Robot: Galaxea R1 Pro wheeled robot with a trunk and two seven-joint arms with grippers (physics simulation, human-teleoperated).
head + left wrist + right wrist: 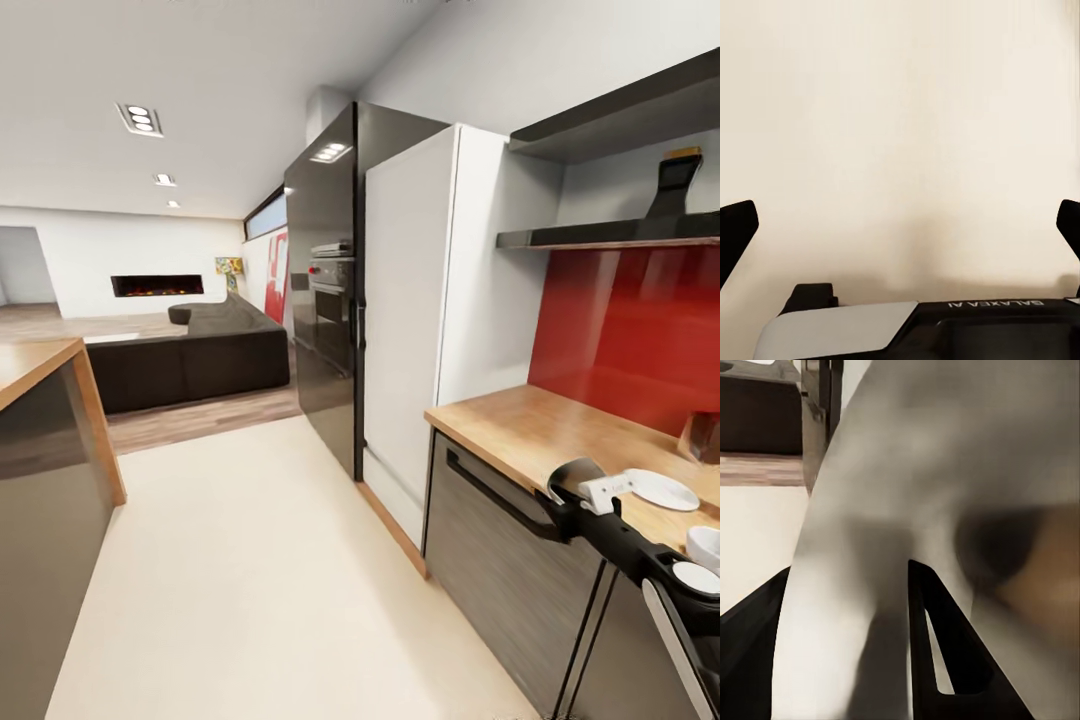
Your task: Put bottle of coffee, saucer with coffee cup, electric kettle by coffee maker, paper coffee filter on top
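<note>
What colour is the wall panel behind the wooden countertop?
Glossy red wall panel, seen best in the head view, above the countertop.

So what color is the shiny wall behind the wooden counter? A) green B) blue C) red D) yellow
C: in the head view, the glossy wall panel rising behind the light-wood kitchen countertop is deep red, under a dark shelf.

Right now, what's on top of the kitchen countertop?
A white saucer lies on the kitchen countertop, a dark object at the picture's edge behind it. The right arm covers the counter's near part.
</note>
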